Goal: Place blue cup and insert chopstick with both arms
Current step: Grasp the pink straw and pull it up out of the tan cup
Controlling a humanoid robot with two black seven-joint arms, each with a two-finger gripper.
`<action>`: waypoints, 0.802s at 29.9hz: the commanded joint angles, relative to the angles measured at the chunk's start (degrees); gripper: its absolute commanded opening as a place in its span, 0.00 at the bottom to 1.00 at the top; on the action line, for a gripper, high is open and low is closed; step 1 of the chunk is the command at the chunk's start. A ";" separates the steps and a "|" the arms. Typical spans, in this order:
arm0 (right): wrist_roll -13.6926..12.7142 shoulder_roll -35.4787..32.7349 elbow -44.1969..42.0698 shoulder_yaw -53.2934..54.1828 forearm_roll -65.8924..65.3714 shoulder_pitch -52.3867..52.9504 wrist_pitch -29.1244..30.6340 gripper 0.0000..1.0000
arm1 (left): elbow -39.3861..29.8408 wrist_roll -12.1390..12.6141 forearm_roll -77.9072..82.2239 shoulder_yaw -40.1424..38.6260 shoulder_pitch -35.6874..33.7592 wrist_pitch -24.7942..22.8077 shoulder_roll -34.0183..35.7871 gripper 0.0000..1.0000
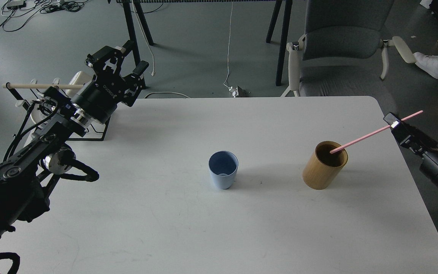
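The blue cup (223, 174) stands upright and empty near the middle of the white table (188, 228). The pink chopstick (371, 133) is held slanted, its lower tip just over the rim of the tan bamboo cylinder (324, 164). My right gripper (393, 123) is shut on the chopstick near its upper end, beyond the table's right edge. My left gripper (118, 64) is open and empty, raised over the table's far left corner, far from the cup.
A black wire rack (93, 131) with a pale wooden rod (40, 86) and white mugs stands at the far left behind my left arm. A grey chair (342, 45) stands behind the table's far right. Black table legs and cables lie on the floor beyond.
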 commanded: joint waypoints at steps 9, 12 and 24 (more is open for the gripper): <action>-0.01 -7.78 10.85 4.23 -0.15 8.32 0.00 0.01 | 6.62 0.00 -0.22 0.00 0.19 0.01 -1.07 0.63; -0.01 -2.86 10.33 3.18 -1.55 13.25 5.57 0.01 | 7.85 0.00 -0.22 -0.09 1.15 0.01 -0.98 0.63; -0.01 17.96 -1.97 -24.58 -10.08 38.74 7.96 0.01 | 7.94 0.00 -0.13 0.09 1.51 0.01 -0.98 0.63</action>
